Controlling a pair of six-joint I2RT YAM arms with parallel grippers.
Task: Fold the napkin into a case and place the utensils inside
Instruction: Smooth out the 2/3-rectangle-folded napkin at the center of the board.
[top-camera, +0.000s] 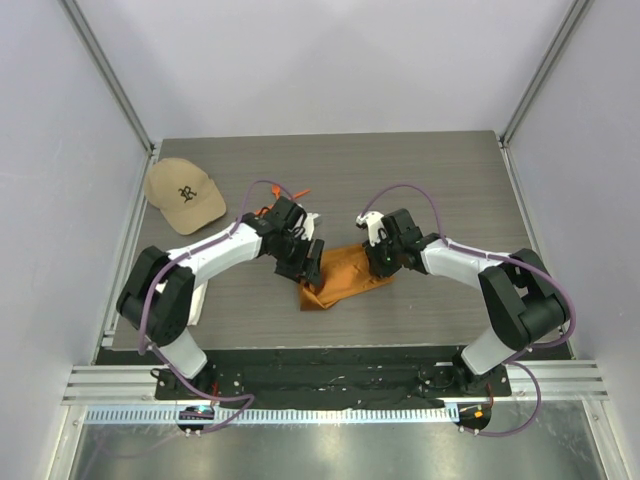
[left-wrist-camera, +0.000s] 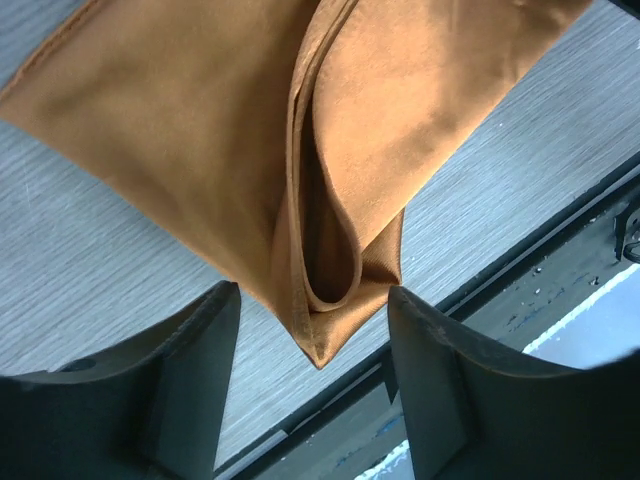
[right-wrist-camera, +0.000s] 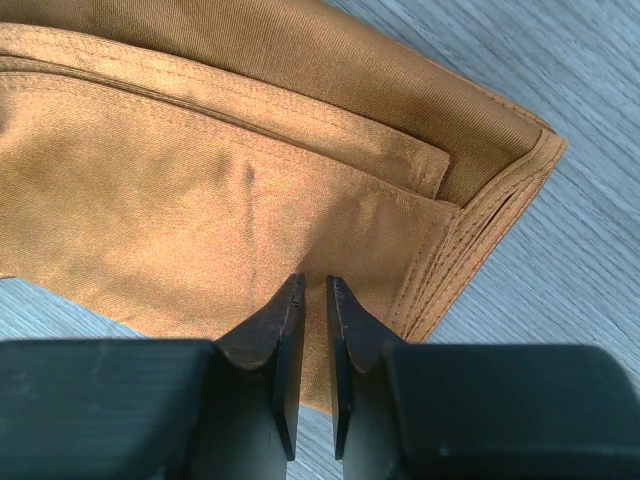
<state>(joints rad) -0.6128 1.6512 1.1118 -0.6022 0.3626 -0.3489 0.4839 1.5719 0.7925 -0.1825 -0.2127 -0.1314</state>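
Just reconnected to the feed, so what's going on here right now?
Both arms are working the rust-orange napkin, part-folded on the table. The left end effector stands open astride its near corner; the right end effector is nearly shut, its tips resting on the flat cloth at the other end. The orange utensils lie farther back, not yet inside.

One table (top-camera: 450, 180) bears one napkin (top-camera: 345, 275), one cap (top-camera: 185, 195), two grippers, namely the left gripper (left-wrist-camera: 312, 370) and the right gripper (right-wrist-camera: 315, 300), and some utensil (top-camera: 298, 191) ends showing, any others hidden.
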